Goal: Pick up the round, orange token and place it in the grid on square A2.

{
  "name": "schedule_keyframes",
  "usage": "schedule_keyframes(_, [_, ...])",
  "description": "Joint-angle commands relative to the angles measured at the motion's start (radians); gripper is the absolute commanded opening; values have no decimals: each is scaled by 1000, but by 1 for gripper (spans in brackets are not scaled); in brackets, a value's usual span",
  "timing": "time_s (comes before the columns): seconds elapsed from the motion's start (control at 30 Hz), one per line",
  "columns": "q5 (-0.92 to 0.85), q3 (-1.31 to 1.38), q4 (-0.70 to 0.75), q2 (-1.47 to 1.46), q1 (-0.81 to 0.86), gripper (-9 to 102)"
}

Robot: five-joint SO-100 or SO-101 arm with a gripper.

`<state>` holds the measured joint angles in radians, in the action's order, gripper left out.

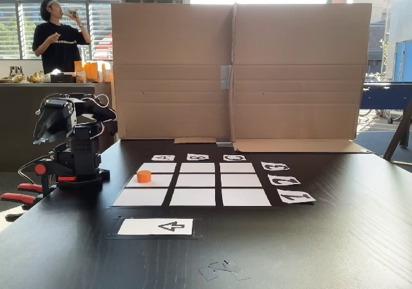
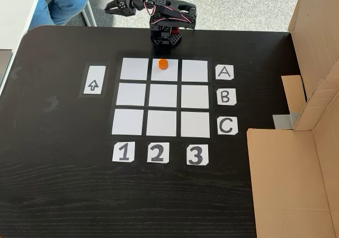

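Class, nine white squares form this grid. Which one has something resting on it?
Square A2, the middle cell of row A nearest the arm: the orange token sits on it, while the other eight cells are bare.

A dark wooden table [image 1: 335, 244] is backed by a folded cardboard screen [image 1: 238, 70]. Behind it, bright windows with blinds [image 1: 38, 6] are seen, and a counter [image 1: 26, 89] where a person [image 1: 59, 38] stands, perhaps drinking. Pale grey floor [image 2: 238, 5] is shown beyond the table's edge.
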<state>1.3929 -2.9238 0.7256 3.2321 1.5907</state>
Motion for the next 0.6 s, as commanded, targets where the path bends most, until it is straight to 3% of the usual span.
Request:
schedule_keyframes(0.0, [5,-41,3,43,11,0])
schedule_keyframes(0.57, [6,-121,3,97,43,0])
